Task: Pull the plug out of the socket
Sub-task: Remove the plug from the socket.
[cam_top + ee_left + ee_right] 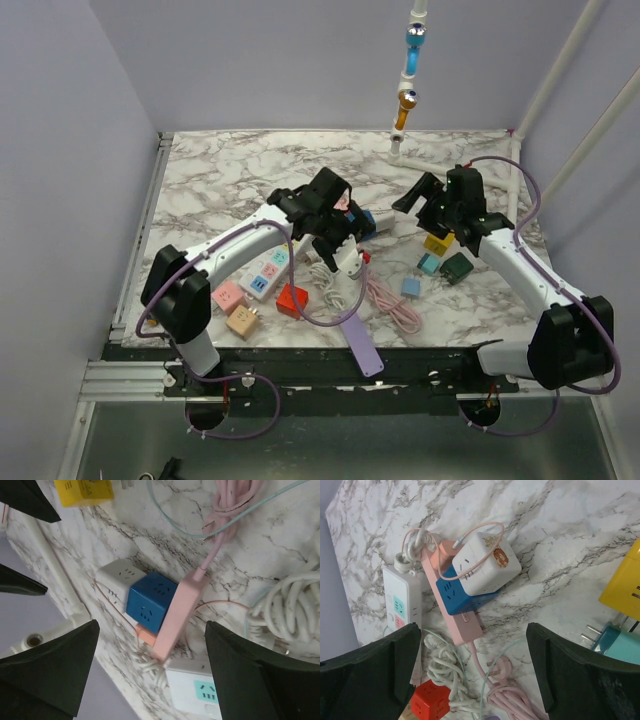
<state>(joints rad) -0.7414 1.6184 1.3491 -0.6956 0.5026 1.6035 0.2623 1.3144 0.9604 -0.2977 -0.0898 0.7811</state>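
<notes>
A pink power strip lies on the marble table with a blue cube adapter plugged into it and a white cube plug stuck on the blue one. The same stack shows in the left wrist view: pink strip, blue cube, white cube. My left gripper is open and empty, hovering well above the strip. My right gripper is open and empty, above the table to the right of the stack. From the top, the left gripper covers most of the stack; the blue cube peeks out.
A white strip with teal sockets, a tangled white cord and a pink cord coil lie beside the stack. A red cube, yellow cube, dark green cube and purple strip are scattered around.
</notes>
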